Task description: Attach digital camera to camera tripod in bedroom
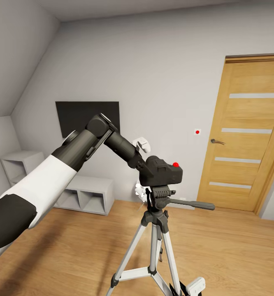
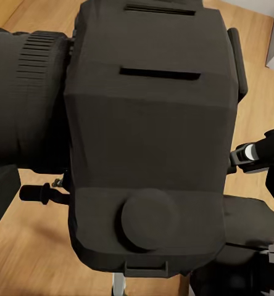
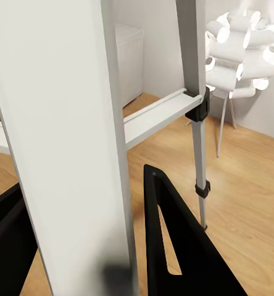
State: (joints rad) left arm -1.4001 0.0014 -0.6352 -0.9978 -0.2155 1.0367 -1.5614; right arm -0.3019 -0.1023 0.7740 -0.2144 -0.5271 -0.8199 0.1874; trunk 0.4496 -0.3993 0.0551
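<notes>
Head view, from the left: the left arm [image 1: 71, 164] reaches toward the tripod, and its gripper is hidden behind the digital camera [image 1: 161, 172], so whether its fingers are apart or clamped on the camera body I cannot tell from this view. The camera sits directly on the black head of the camera tripod [image 1: 157, 230], red button up. Whether it is locked to the mount cannot be made out. The pan handle [image 1: 192, 204] sticks out from the tripod head toward the wooden door [image 1: 244, 135]. Bare wood floor [image 1: 235, 255] lies open between tripod and door; low white shelves [image 1: 85, 193] stand against the wall on the tripod's other side. The tripod's feet are cut off at the frame's lower edge.

Left wrist view: the camera's dark body [image 2: 149, 142] looms close, with two black fingertips apart at the left and right edges.

Right wrist view: a silver tripod leg [image 3: 69, 148] stands very near, blurred, with two black fingers [image 3: 180, 246] spread apart on either side of it, touching nothing clearly. A white lamp [image 3: 245, 49] stands beyond the tripod.
</notes>
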